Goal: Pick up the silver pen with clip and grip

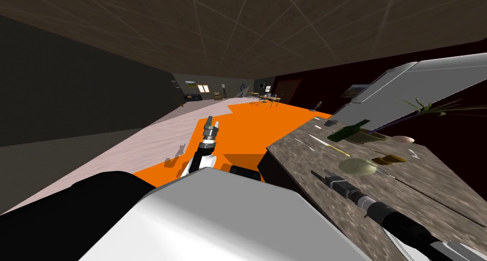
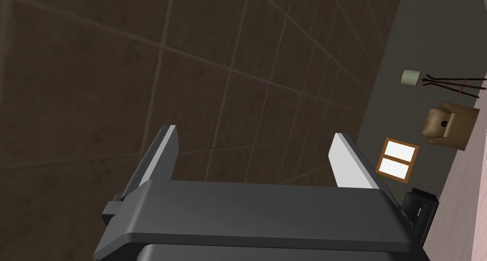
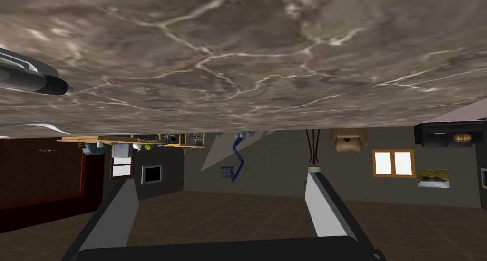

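Marbled counter (image 3: 238, 58), pen (image 3: 28, 77) off to one side of my right gripper (image 3: 221, 179).
Fingers (image 3: 323, 206) apart, left gripper (image 2: 254, 132) too; swing over, straddle barrel, descend.

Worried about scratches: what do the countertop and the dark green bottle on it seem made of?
The countertop looks like smooth stone, perhaps marble: mottled grey-brown with pale veins. The bottle looks like dark green glass, going by its colour and smooth shape, though plastic cannot be ruled out.
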{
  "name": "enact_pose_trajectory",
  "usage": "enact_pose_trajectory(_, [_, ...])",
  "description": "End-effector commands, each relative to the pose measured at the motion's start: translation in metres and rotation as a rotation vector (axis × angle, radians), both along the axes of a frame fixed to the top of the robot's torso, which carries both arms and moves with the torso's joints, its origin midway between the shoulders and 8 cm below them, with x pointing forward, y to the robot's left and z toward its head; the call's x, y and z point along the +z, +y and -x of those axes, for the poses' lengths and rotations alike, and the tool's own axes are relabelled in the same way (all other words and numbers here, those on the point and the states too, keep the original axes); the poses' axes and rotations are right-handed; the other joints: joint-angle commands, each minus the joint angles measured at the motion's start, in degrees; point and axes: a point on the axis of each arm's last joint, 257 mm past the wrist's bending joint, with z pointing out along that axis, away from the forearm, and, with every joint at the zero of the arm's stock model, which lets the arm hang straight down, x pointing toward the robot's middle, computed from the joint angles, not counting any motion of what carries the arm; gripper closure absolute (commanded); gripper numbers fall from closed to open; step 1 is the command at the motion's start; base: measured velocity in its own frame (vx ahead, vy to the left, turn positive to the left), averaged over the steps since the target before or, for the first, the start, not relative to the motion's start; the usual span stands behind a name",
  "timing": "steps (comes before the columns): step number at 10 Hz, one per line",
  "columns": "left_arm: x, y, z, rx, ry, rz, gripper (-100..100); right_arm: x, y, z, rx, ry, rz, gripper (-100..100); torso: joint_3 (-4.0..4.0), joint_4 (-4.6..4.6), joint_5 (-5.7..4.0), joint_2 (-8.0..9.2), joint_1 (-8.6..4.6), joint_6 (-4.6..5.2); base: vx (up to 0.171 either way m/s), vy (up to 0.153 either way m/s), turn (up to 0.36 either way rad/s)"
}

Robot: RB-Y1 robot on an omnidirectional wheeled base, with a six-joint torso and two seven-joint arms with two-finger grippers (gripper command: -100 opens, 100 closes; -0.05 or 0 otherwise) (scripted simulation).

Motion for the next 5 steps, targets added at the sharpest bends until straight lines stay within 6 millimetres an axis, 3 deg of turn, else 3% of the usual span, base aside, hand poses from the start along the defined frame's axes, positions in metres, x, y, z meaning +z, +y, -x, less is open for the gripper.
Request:
enact_pose_trajectory(1, [0.0, 0.0, 0.0, 0.0, 0.0, 0.0, 0, -0.006, -0.011, 0.011, 0.002, 0.037, 0.03, -100, 0.0, 0.0, 0.0, 0.0, 0.0, 0.0, 0.042, 0.017, 0.07])
enact_pose_trajectory(2, [0.0, 0.0, 0.0, 0.0, 0.0, 0.0, 0, -0.013, -0.026, 0.029, 0.021, 0.105, 0.079, -100, 0.01, 0.0, -0.01, 0.02, -0.01, 0.03, 0.061, 0.039, 0.142])
enact_pose_trajectory(5, [0.0, 0.0, 0.0, 0.0, 0.0, 0.0, 0, -0.019, -0.048, 0.051, 0.028, 0.179, 0.134, -100, -0.04, -0.01, 0.01, -0.06, 0.04, -0.01, 0.055, 0.027, 0.103])
